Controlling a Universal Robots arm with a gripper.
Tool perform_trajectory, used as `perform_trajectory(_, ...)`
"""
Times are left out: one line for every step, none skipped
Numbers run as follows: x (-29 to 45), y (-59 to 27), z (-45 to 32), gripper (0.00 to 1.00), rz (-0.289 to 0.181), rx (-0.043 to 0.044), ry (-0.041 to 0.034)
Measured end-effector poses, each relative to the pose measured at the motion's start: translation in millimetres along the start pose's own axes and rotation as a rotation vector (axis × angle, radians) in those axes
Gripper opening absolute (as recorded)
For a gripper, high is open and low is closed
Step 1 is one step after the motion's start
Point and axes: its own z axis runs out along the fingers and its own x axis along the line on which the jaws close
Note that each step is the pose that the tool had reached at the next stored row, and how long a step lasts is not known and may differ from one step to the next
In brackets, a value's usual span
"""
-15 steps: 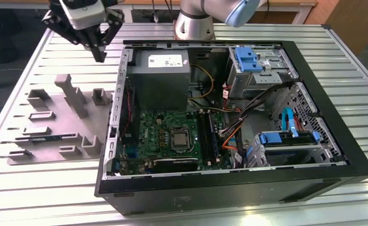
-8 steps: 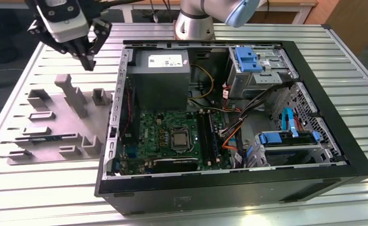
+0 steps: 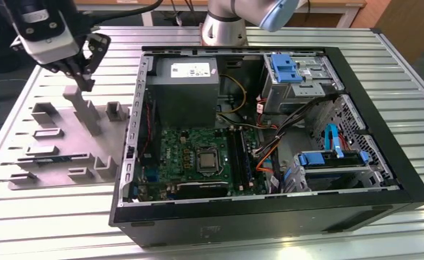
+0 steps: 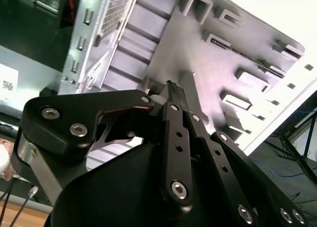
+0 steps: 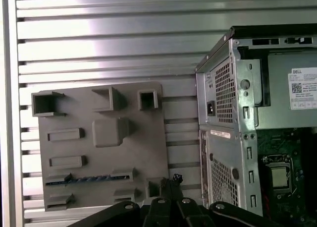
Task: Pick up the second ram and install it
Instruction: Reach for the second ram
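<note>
Although a white label [image 3: 192,69] with dark print and a square code sits on the power supply [image 3: 186,97] inside the open computer case [image 3: 270,219], and a small sticker [image 5: 220,134] marks the case's rear panel, the second ram [image 3: 56,160] shows no label of its own. It stands on its long edge in a slot of the grey tray [image 3: 67,142] on the slatted counter [image 3: 53,216], at the exterior view's left of the case. The gripper [image 3: 89,84], fingers together and holding nothing, hangs over the tray's far part, well apart from the ram.
</note>
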Motion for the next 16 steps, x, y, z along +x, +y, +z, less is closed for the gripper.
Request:
perform_trajectory(2.9,-1.8,0.6,0.11,0.000,0.0001,0.0001)
perform_trajectory(5.9,-3.6,1.3,0.11,0.000,0.0000,0.0000)
perform_trajectory(9.2,-5.3,1.9,0.11,0.000,0.0000,0.0000)
perform_trajectory(12.5,-7.1,2.6,0.11,0.000,0.0000,0.0000)
perform_trajectory(15.9,-8.8,3.4,0.11,0.000,0.0000,0.0001)
perform_trajectory(19.3,-10.4,4.4,0.11,0.000,-0.0001,0.0000)
perform_trajectory(22.8,-11.7,5.7,0.11,0.000,0.0000,0.0000)
perform_trajectory(25.9,-12.5,7.3,0.11,0.000,0.0001,0.0001)
perform_trajectory(28.6,-13.0,8.9,0.11,0.000,0.0001,0.0002)
perform_trajectory(31.2,-13.5,10.7,0.11,0.000,0.0001,0.0001)
perform_trajectory(33.8,-13.9,12.4,0.11,0.000,0.0000,0.0000)
perform_trajectory(36.6,-14.3,14.1,0.11,0.000,0.0000,0.0000)
perform_trajectory(39.5,-14.6,15.8,0.11,0.000,0.0000,0.0000)
perform_trajectory(42.7,-14.9,17.5,0.11,0.000,0.0001,0.0001)
perform_trajectory(46.1,-15.3,19.3,0.11,0.000,0.0001,0.0001)
perform_trajectory(49.3,-15.6,21.0,0.11,0.000,0.0000,0.0000)
